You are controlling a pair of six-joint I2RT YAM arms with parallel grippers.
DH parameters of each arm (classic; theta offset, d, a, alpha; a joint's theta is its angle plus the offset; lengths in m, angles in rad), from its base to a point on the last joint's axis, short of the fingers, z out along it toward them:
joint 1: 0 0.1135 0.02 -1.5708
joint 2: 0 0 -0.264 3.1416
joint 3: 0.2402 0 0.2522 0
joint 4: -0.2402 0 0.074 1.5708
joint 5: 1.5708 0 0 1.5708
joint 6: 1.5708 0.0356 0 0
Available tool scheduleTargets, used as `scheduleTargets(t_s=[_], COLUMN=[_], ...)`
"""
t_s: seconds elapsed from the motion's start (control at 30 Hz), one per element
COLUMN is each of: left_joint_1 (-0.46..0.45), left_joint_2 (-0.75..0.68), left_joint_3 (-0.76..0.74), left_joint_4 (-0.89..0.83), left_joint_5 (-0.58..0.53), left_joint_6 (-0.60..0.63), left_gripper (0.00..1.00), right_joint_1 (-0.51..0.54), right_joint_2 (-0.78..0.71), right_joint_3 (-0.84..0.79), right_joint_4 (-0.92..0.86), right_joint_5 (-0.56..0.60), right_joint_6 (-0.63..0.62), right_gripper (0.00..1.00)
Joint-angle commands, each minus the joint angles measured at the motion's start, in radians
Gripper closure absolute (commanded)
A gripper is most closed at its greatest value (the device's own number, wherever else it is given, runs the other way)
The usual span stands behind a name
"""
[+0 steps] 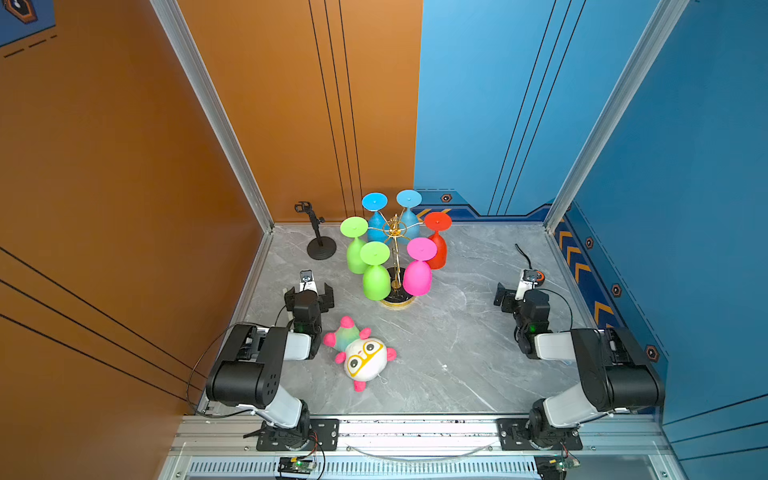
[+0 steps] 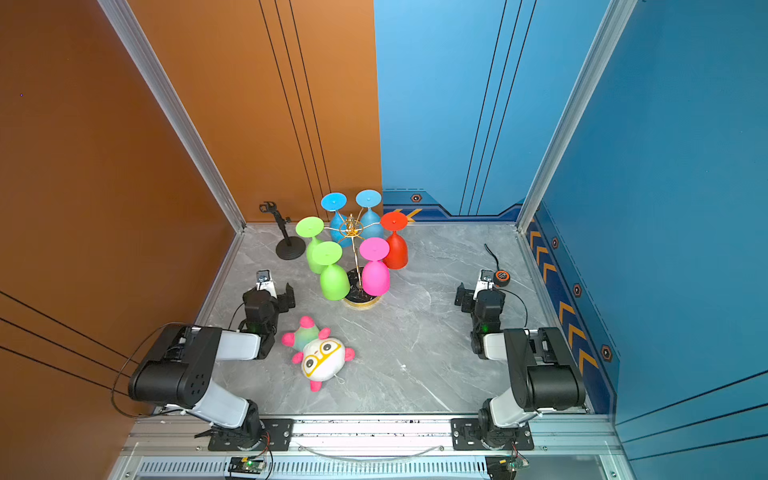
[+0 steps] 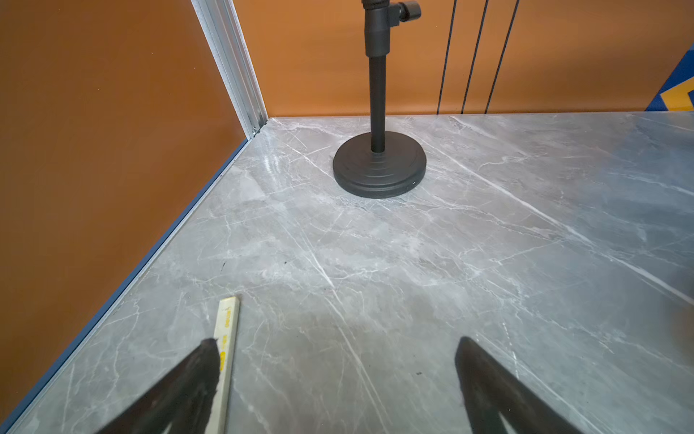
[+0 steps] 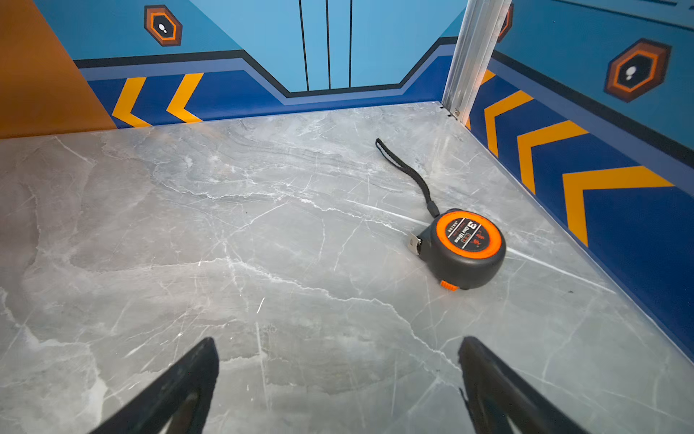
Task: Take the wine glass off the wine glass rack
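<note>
Wine glass rack (image 1: 395, 232) stands far-middle on the table (image 1: 457, 332), six wine glasses (image 1: 417, 272) hanging upside down from it. We see left end effector (image 3: 338, 345) and right end effector (image 4: 338, 344) spread wide, empty.

My tabletop (image 3: 488, 263) glossy grey marble-look; wine glass rack (image 1: 393, 228) shiny gold wire; wine glasses (image 1: 417, 277) smooth matt; black stand (image 3: 379, 165) matt; toy (image 1: 365, 359) plush cloth.

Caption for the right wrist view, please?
Open right gripper above the marble table, tape measure lying ahead by the blue wall.
</note>
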Motion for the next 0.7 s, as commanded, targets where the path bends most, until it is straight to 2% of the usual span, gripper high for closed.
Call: scheduleTargets(t_s=[0.0,0.67], left_joint_1=[0.012,0.014], left_joint_2=[0.003,0.002], left_joint_3=[-0.013,-0.012], left_joint_4=[0.008,0.008], left_joint_5=[0.007,0.011], left_joint_6=[-0.012,-0.014], left_gripper=[0.02,0.02], right_joint_1=[0.003,0.003], right_joint_2=[0.009,0.009], right_joint_3=[0.008,0.007], right_joint_4=[0.003,0.003], right_joint_5=[-0.008,-0.008], right_joint_6=[-0.016,-0.017], right_gripper=[0.00,0.00])
